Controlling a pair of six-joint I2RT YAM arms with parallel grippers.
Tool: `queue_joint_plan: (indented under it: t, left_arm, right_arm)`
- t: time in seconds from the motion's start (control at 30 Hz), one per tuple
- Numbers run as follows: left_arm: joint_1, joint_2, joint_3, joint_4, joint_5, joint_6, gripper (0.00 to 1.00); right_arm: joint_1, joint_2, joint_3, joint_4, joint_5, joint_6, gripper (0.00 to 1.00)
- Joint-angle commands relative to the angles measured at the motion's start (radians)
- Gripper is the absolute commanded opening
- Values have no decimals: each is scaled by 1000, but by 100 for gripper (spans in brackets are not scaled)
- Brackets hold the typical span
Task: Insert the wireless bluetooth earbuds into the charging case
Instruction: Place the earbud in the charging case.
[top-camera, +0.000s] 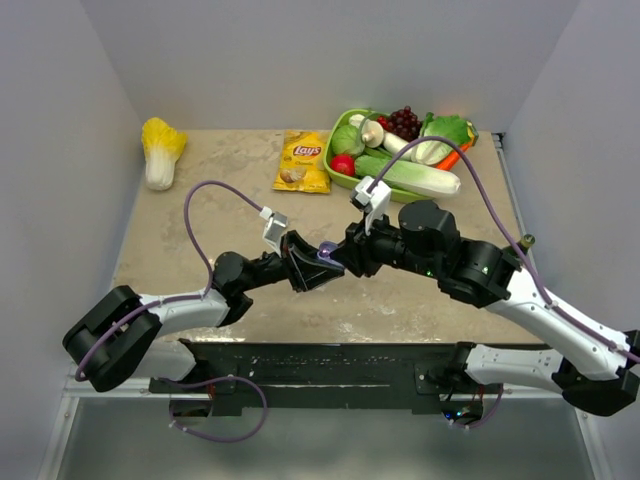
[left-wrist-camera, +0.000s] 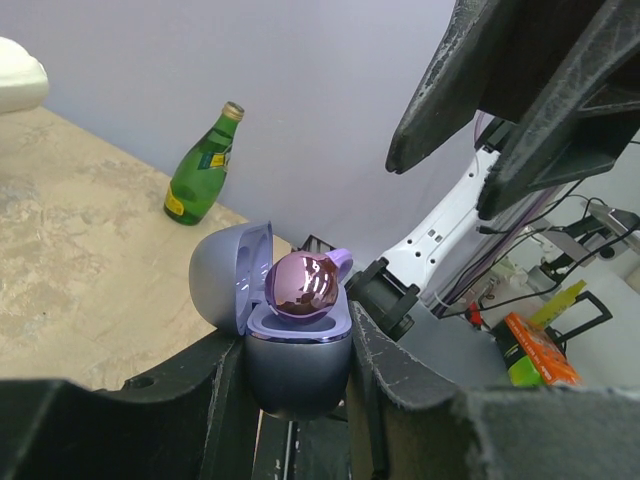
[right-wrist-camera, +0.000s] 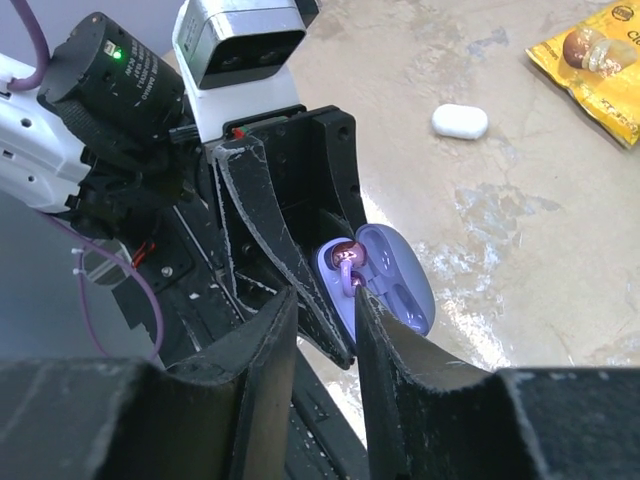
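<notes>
L gripper (top-camera: 318, 262) is clenched on the lower half of the charging case (left-wrist-camera: 290, 385), held up off the desk (right-wrist-camera: 540, 250). Lid's flipped open, mouth facing up twd R gripper (right-wrist-camera: 325, 305). One purple earbud (left-wrist-camera: 305, 285) sits in the case's pocket w/ its dome riding high, prob not fully seated. From R gripper the case lies just ahead of + below the fingertips, v. near; R arm is the free one. R gripper is partly released: narrow gap, nothing betw its fingers as far as I can see. Next move likely a short press down onto the earbud. A white pod (right-wrist-camera: 460, 121) lies on the desk well beyond R gripper, untouched.
</notes>
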Motion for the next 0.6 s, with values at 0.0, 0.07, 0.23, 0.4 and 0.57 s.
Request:
queue_joint_plan:
  t: [0.0, 0.07, 0.23, 0.4, 0.57]
  left_arm:
    - [4, -19, 10, 610, 22, -20, 0]
    - [4, -22, 10, 601, 27, -20, 0]
    - [4, -30, 10, 595, 30, -14, 0]
    - [4, -36, 10, 595, 28, -9, 0]
    - [4, -36, 10, 593, 31, -8, 0]
  right_arm:
    - [7, 16, 4, -3, 49, 8, 32]
    - [7, 19, -1, -3, 43, 7, 31]
    - [7, 28, -4, -3, 35, 10, 31]
    - [7, 43, -10, -11, 26, 8, 31]
    - [7, 53, -19, -11, 23, 8, 32]
